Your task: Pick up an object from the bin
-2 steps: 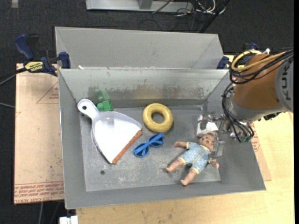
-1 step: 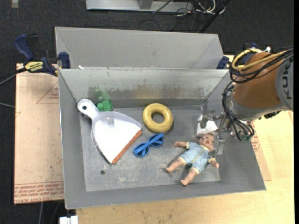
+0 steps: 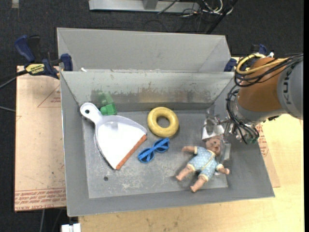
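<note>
Pincer (image 3: 218,143) above doll (image 3: 203,164), grey bin (image 3: 145,180), dark carpet (image 3: 43,8)

Orange wrist cover (image 3: 258,94), yellow & blk cables (image 3: 249,63), grey arm (image 3: 295,88), silver end effector (image 3: 219,139)

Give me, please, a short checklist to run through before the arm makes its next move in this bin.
1. Gripper lined up with a thing: it stands at the head of the doll in blue, in the right of the bin. Ok.
2. Gripper already touching the doll: cannot tell.
3. Doll apart from its neighbours: the blue sunglasses lie to its left with bare floor between. Ok.
4. Doll free of the bin's right wall: one arm reaches close to it; cannot tell whether they touch.
5. Other things out of the arm's way: the yellow ring and the white dustpan lie further left. Ok.
</note>
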Robot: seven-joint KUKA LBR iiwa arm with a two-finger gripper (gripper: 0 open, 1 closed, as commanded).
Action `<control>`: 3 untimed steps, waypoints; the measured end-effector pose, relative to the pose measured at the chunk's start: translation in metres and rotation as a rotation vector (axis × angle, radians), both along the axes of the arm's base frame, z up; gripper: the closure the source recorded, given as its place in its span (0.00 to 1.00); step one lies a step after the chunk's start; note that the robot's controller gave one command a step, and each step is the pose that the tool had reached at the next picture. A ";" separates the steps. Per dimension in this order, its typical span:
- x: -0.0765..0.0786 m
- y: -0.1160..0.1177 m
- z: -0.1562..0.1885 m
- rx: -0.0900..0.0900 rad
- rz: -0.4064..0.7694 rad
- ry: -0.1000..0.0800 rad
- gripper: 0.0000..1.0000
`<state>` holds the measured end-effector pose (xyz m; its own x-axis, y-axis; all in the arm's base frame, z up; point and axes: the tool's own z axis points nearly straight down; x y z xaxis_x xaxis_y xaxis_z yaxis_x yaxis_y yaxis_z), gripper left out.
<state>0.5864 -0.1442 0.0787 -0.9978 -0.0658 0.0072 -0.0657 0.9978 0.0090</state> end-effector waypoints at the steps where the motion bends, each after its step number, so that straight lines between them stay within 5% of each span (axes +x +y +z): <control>1: 0.016 -0.002 -0.019 0.004 0.020 -0.027 0.00; 2: -0.004 0.004 0.014 -0.007 0.012 -0.014 0.00; 3: 0.025 0.026 -0.001 -0.004 0.189 -0.023 0.00</control>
<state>0.6117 -0.1183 0.0776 -0.9676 -0.2521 -0.0145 -0.2521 0.9677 0.0015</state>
